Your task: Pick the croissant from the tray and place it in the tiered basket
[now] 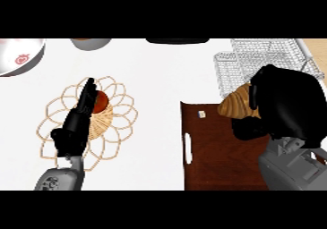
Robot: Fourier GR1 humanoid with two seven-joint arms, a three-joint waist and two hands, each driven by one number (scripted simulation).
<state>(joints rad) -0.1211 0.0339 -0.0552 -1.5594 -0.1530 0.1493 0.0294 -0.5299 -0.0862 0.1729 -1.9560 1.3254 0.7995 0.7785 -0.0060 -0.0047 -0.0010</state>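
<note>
1. Croissant [237, 105]: golden-brown, held above the middle of the tray's far edge, at the near edge of the basket. Its right side is hidden by the hand.
2. Right hand [288, 107]: black, palm toward the croissant, fingers curled round its right side, grasping it. Grey forearm enters from the lower right.
3. Tray [222, 156]: dark brown wood, rectangular, with a slot handle on its left side and a small pale tag near its far edge. It lies on the counter at lower right.
4. Basket [271, 58]: wire, tiered, at upper right, just beyond the tray.
5. Left hand [78, 120]: black, fingers straight and released, resting over the trivet, pointing away.
6. Trivet [119, 112]: woven, flower-shaped loops, at left, with a reddish-brown round item [101, 100] at its centre.
7. Bowl [17, 56]: white with red print, upper left corner.
8. Counter [159, 80]: white.
</note>
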